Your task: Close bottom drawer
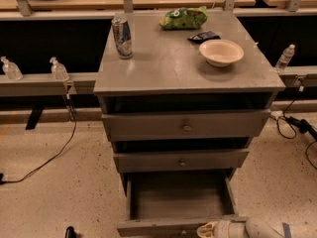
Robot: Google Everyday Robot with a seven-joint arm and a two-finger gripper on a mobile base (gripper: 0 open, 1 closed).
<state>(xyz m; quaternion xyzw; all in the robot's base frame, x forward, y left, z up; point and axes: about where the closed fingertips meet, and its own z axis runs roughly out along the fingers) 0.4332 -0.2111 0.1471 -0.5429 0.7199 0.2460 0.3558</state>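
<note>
Arm point(260, 228) lies low, coming in from the right at the foot of the cabinet point(173, 71). Gripper point(208, 229) sits at the front panel of the bottom drawer point(158, 226), right of centre; closed. Bottom drawer is pulled well out of the cabinet, bare grey floor showing. On the cabinet top: bowl point(233, 58), can point(122, 36), green bag point(182, 18).

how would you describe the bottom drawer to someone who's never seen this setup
Find the grey cabinet in the middle of the view, with a can and a bowl on top. Of its three stacked drawers, take the lowest, the bottom drawer, by the floor. It alone is pulled far out, showing its inside, and the gripper sits at its front panel.
</note>
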